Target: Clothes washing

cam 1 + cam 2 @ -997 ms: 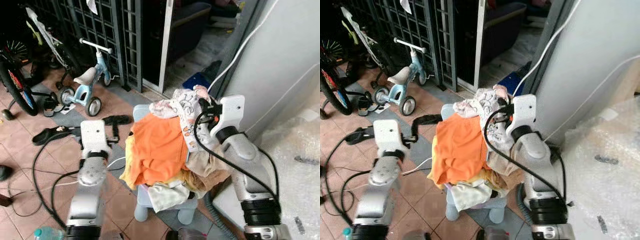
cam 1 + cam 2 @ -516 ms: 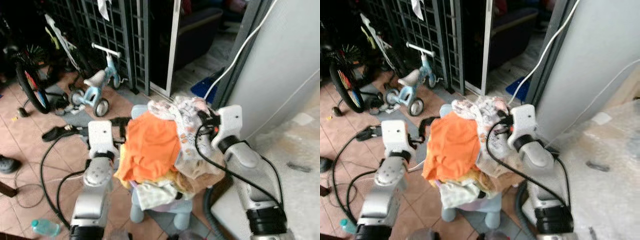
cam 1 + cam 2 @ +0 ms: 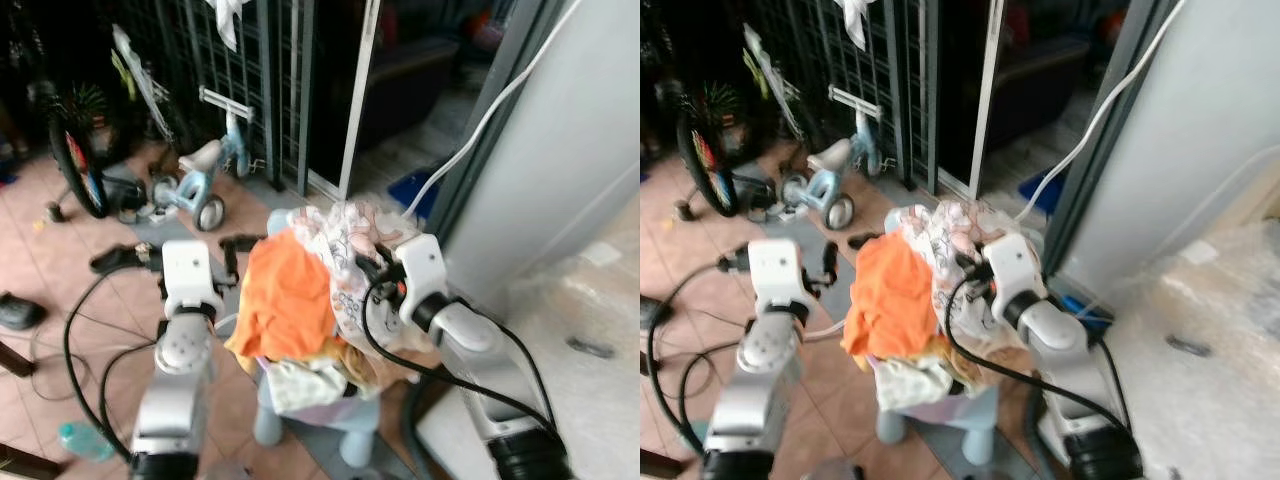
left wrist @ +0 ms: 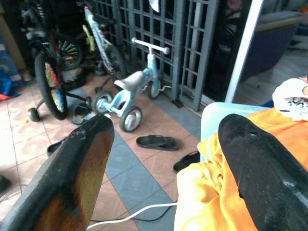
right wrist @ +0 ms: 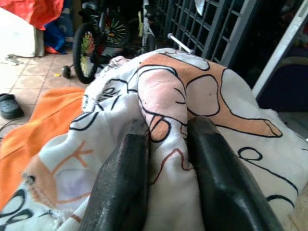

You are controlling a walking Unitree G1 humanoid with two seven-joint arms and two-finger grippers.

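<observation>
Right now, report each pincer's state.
Left pincer: open, empty, beside the orange garment.
Right pincer: shut on the patterned white cloth.

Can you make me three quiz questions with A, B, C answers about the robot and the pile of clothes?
1. Where is the clothes pile?
A. On a pale blue stool
B. On the tricycle
C. On the floor tiles

2. What colour is the big garment on the pile's left side?
A. Green
B. Orange
C. Black

3. What is the right gripper doing?
A. Hanging open over the floor
B. Holding a bottle
C. Pinching the patterned white cloth

Answers:
1. A: the stool legs show under the heap.
2. B: the orange garment hangs there.
3. C: its jaws squeeze a fold of the patterned white cloth, while the left gripper is open.
</observation>
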